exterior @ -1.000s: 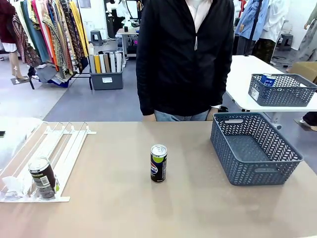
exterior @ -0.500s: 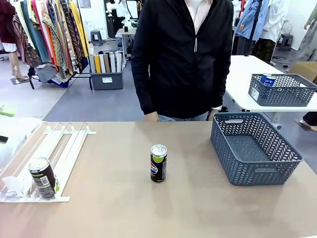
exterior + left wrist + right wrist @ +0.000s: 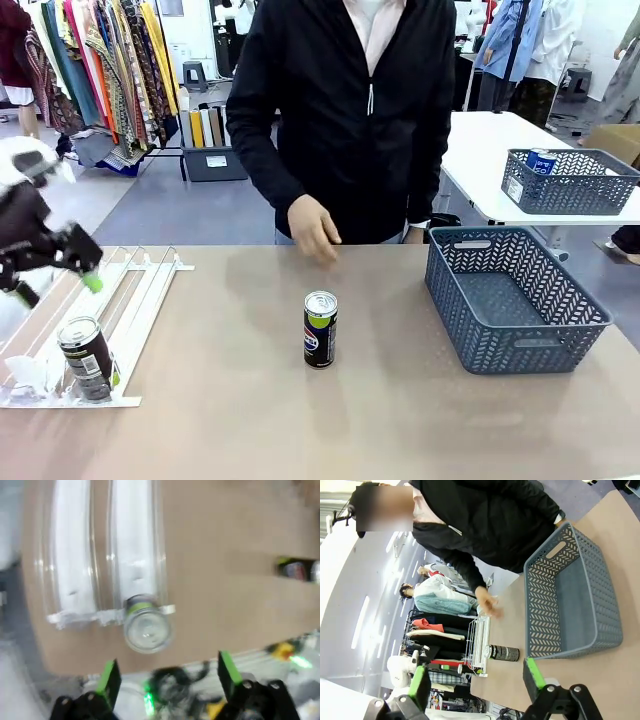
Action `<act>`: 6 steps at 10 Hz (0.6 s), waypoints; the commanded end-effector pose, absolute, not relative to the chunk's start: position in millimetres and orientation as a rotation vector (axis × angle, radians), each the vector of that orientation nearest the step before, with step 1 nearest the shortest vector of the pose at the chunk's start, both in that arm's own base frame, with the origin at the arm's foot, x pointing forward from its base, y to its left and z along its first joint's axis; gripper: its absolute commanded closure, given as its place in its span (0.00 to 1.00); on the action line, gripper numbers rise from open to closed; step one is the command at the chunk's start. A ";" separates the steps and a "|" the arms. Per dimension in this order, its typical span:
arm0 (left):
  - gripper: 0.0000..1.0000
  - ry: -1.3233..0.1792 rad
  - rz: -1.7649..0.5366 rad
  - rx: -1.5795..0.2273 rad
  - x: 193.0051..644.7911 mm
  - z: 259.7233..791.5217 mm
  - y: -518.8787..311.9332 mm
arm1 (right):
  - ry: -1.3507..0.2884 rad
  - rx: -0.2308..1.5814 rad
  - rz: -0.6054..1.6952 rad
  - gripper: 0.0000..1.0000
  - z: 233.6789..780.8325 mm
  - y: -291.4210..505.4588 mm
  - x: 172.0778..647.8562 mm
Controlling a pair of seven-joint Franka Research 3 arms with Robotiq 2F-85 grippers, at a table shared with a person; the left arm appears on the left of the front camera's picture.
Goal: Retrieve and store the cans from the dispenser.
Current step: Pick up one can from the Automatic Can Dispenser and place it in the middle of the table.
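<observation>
Left claw (image 3: 167, 670) released, aimed at can (image 3: 146, 628) at dispenser (image 3: 70, 580) end. Centre your claw over can, descend straight, then clench.

The white left arm (image 3: 28, 162) enters at 9 o'clock in the front view, blurred. Its black 2-finger left gripper (image 3: 58, 284) has its jaws spread wide and empty, the green pads (image 3: 107, 679) far apart. The black 2-finger right gripper (image 3: 475, 679) is also spread and empty. The person's bare hand (image 3: 312, 230) hangs at 12 o'clock, fingers loosely curled.
</observation>
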State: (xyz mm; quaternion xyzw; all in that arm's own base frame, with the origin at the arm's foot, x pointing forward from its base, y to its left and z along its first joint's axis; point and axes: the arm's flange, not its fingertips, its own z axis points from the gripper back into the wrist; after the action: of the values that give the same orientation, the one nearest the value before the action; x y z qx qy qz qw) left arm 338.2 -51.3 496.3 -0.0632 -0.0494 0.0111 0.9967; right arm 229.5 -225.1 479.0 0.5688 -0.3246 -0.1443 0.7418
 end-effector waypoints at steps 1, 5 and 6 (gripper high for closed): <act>0.00 0.062 -0.125 0.255 354.0 485.4 -45.2 | -0.744 1.264 -0.308 0.00 480.3 -224.6 232.8; 0.00 -0.036 -0.024 0.028 342.3 481.8 -54.8 | -0.744 1.264 -0.308 0.00 480.3 -224.6 232.8; 0.00 -0.036 -0.024 0.028 342.3 481.8 -54.8 | -0.744 1.264 -0.308 0.00 480.3 -224.6 232.8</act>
State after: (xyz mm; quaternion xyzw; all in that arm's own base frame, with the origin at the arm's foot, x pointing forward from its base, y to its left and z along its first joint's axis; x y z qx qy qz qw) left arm 345.9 -54.5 483.1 0.0246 -0.0085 -0.0247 0.9994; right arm 229.6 -225.2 478.9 0.5688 -0.3245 -0.1444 0.7418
